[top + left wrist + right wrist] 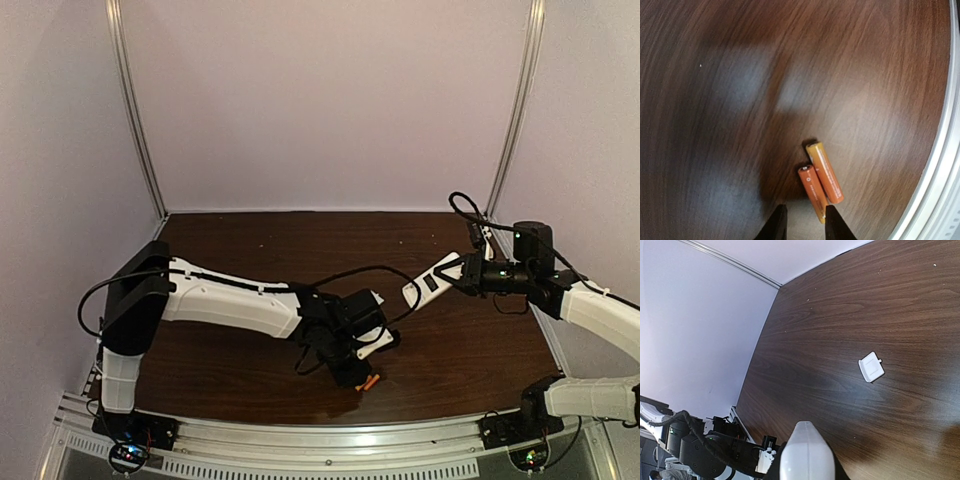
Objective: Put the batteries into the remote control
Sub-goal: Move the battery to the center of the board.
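Note:
Two orange batteries lie side by side on the dark wood table [715, 100]. One battery [813, 192] has its near end just inside the right fingertip [835, 225]. The other battery [825, 172] lies to its right. In the top view they show as an orange spot [371, 381]. My left gripper [806, 226] is open just above the table, low at the front centre [352, 372]. My right gripper [470, 275] is shut on the white remote control [435, 280] and holds it in the air, its dark slot up. In the right wrist view my right gripper [806, 469] shows the remote's white end [806, 452].
A small loose white square cover [871, 366] lies on the table away from the remote. The metal front rail [940, 165] runs close to the right of the batteries. The enclosure walls [320, 100] stand at the back and sides.

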